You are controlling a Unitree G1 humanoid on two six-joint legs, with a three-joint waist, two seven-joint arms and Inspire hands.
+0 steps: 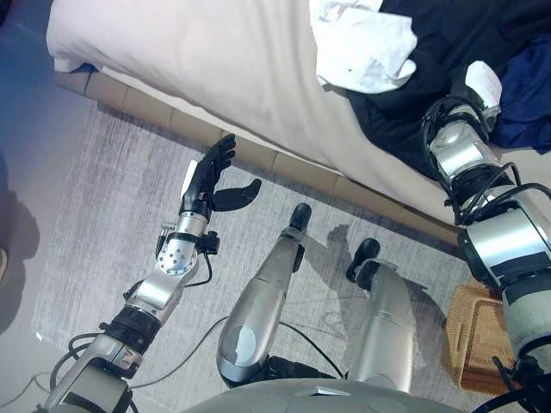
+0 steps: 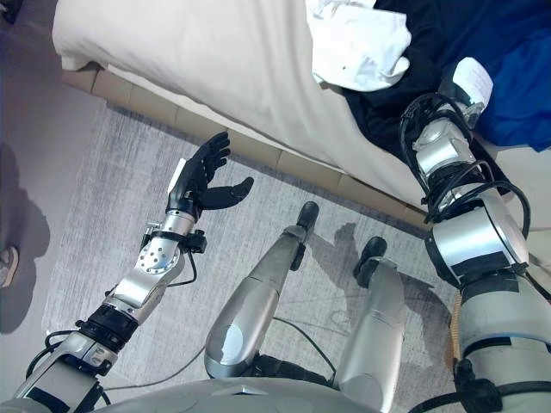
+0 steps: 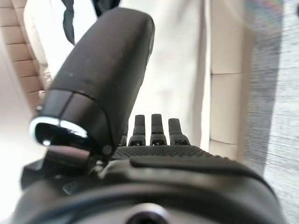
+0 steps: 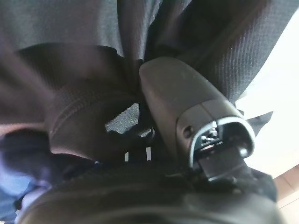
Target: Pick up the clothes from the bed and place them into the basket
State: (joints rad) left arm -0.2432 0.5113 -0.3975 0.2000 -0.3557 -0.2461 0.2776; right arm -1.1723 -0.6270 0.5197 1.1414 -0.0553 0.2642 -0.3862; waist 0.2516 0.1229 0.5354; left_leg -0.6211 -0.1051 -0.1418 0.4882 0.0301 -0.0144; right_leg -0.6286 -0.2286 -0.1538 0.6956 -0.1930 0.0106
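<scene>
A white garment (image 1: 362, 43), a black garment (image 1: 405, 116) and a blue garment (image 1: 527, 99) lie heaped on the bed (image 1: 215, 60) at the right. My right hand (image 1: 480, 84) is down in the black garment. In the right wrist view its thumb (image 4: 180, 95) presses into bunched black cloth (image 4: 84, 126) that fills the palm and hides the fingers. My left hand (image 1: 211, 176) is open and empty over the rug beside the bed, fingers straight (image 3: 159, 133). The woven basket (image 1: 473, 344) stands on the floor at the lower right, by my right arm.
A grey rug (image 1: 112, 215) covers the floor in front of the bed. The bed's tan padded base (image 1: 284, 163) runs along the rug's far edge. The left part of the bed shows bare cream sheet.
</scene>
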